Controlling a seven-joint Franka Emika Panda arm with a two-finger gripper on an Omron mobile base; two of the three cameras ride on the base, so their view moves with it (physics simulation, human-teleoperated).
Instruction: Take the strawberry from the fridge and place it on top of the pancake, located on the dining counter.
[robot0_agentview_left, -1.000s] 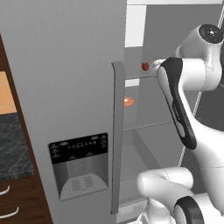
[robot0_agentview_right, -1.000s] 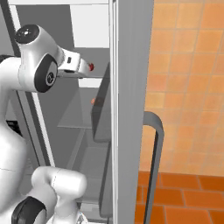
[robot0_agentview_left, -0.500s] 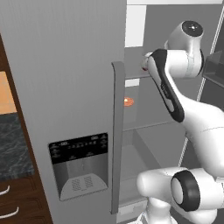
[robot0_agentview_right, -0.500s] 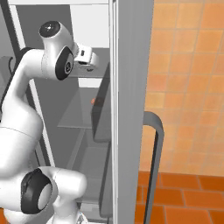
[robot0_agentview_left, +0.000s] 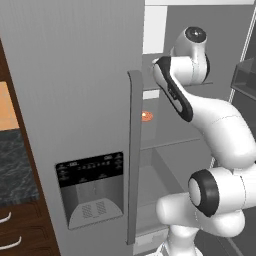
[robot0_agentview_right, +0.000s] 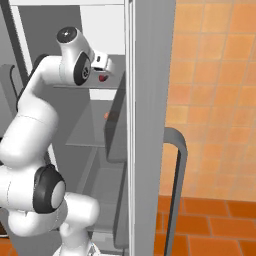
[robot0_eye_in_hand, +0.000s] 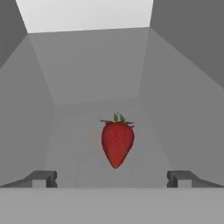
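1. hand view puts the strawberry (robot0_eye_in_hand: 117, 143) upright on a grey shelf inside the fridge (robot0_agentview_left: 75, 100), green top up, ahead of the gripper (robot0_eye_in_hand: 112, 178) and between its two tips.
2. gripper fingers (robot0_eye_in_hand: 41, 178) spread wide, released, grasping nothing.
3. right base view: the arm reaches to the upper shelf, berry just below the hand.
4. an orange-red glowing item (robot0_agentview_left: 146, 116) sits one shelf lower.

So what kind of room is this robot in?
Most likely a kitchen. A tall grey fridge with a dispenser panel stands open, a strawberry lies on a shelf inside, and there is a dark counter beside it with an orange tiled wall.
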